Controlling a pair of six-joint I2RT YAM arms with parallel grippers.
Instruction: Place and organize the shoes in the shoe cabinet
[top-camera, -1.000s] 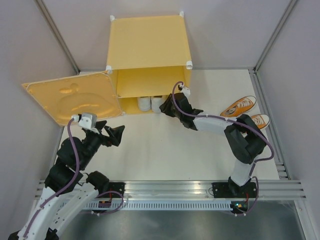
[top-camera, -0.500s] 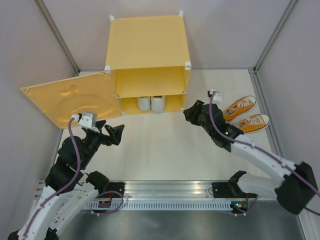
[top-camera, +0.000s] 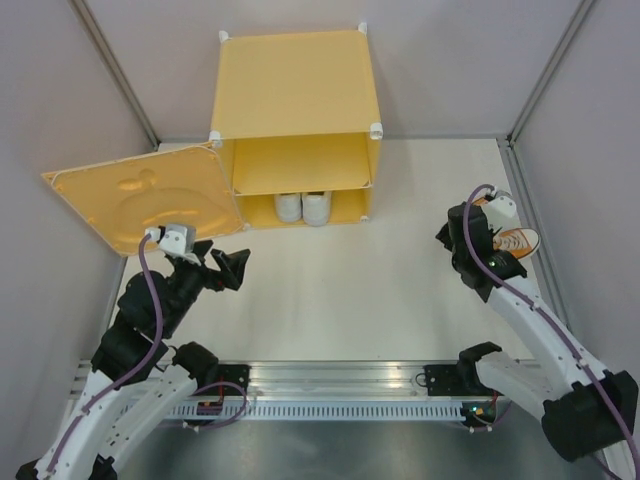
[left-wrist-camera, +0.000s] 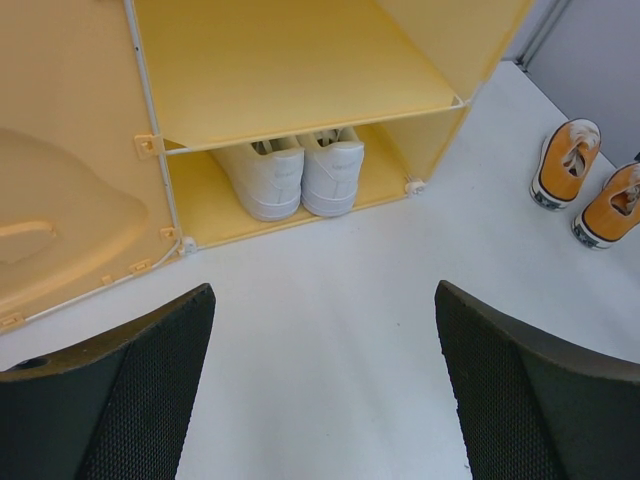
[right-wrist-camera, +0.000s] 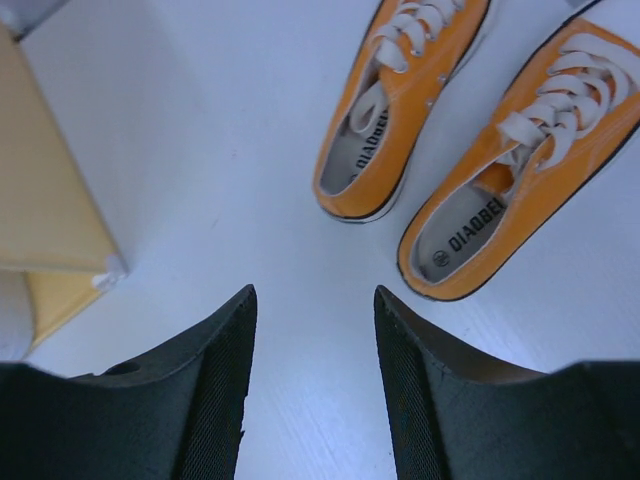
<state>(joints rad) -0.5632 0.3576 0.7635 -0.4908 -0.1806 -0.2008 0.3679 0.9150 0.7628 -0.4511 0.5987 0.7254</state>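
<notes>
while the white pair (left-wrist-camera: 292, 175) sits under the shelf (left-wrist-camera: 290, 90) in the shoe cabinet (top-camera: 295, 90), the orange pair (right-wrist-camera: 405, 100) lies on the counter (top-camera: 330, 290) at far right. the right gripper (right-wrist-camera: 312, 310) hangs beside it, fingers apart, empty. the left gripper (left-wrist-camera: 322, 300) is spread wide, empty.

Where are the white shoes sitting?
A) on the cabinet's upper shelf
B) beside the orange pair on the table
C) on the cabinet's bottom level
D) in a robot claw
C: the white shoes stand side by side under the shelf inside the cabinet, while the orange shoes lie outside it.
</notes>
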